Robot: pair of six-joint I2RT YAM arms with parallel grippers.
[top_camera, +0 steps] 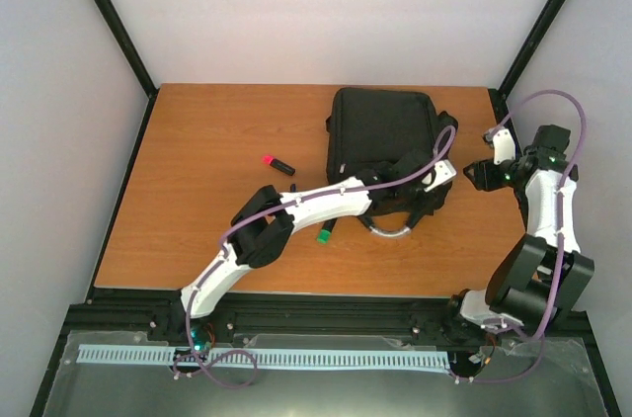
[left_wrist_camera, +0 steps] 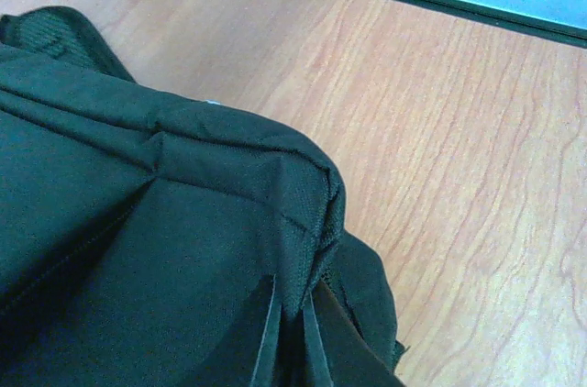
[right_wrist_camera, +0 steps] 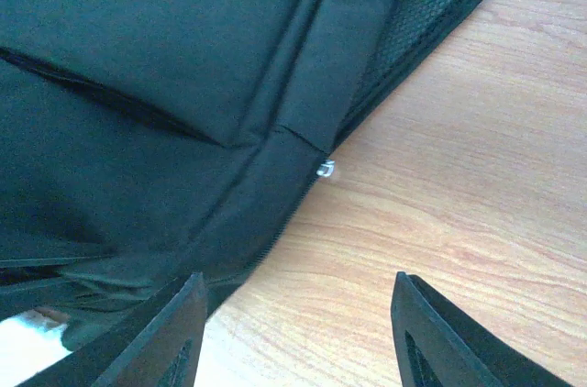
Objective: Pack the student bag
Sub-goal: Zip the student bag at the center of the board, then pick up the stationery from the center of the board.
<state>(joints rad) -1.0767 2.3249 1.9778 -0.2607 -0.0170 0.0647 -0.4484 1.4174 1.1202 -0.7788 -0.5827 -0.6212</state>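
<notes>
The bag (top_camera: 380, 130) is lying flat towards the far side of the table (top_camera: 207, 140), its grey handle (top_camera: 391, 231) pointing at the arms. The left claw (left_wrist_camera: 290, 337) is reaching across to the bag's near right corner and, as far as I can make out, is pinching a fold of black fabric there, tenting it up. The right claw (right_wrist_camera: 298, 288) is hovering just off the bag's right edge with its fingers spread wide and nothing between them, facing a small silver zip pull (right_wrist_camera: 325, 168) at the seam.

To me this looks like the opening step: one arm is steadying the bag so the other can work the zip. The next move calls for the right claw to close on that tiny pull and run it along the seam without dragging the bag.

A red-capped pen (top_camera: 277, 164) is waiting left of the bag, and a green-capped one (top_camera: 324, 232) just off its near left corner.

I'm seeing no brand, label or writing anywhere.
</notes>
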